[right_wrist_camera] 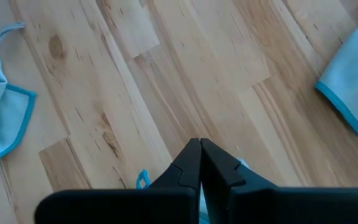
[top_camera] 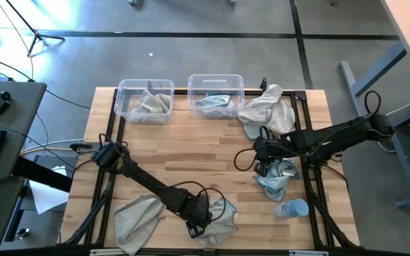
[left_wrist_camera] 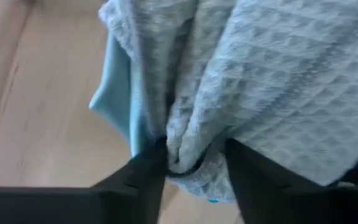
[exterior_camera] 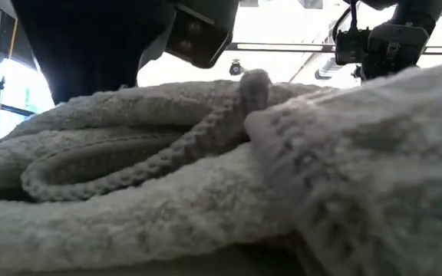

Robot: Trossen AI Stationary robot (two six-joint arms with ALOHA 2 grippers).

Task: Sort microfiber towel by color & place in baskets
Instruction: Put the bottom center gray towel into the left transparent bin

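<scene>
A light grey-beige towel (top_camera: 137, 220) and a pale blue one (top_camera: 225, 212) lie heaped at the table's near edge. My left gripper (top_camera: 196, 226) is down on this heap, closing on grey waffle cloth (left_wrist_camera: 278, 81). My right gripper (top_camera: 265, 162) hovers at the table's right middle over a pale blue towel (top_camera: 276, 179), fingers shut. Two transparent baskets stand at the far edge: the left one (top_camera: 122, 107) holds grey cloth, the right one (top_camera: 239, 84) pale blue cloth. More grey-beige cloths (top_camera: 269, 110) are piled beside the right basket. My left gripper is closing on a bunched fold of the grey towel (left_wrist_camera: 188, 155) between its two fingers (left_wrist_camera: 145, 171), coming from above. Several layers are gathered in the gap. The rest of the towel lies on the heap, with pale blue cloth (left_wrist_camera: 118, 102) beside it. My right gripper is shut with slivers of pale blue cloth (right_wrist_camera: 143, 180) showing on either side beneath its fingers (right_wrist_camera: 191, 165). The fingers themselves hide part of the cloth. They point down at the table, and the cloth lies on it below them.
A small bluish bottle (top_camera: 291, 209) lies near the right front corner. Bare wood (top_camera: 184, 142) spans the table's middle between the arms and the baskets. In the low view, grey cloth (exterior_camera: 206, 169) fills the foreground. A desk with a keyboard stands left of the table.
</scene>
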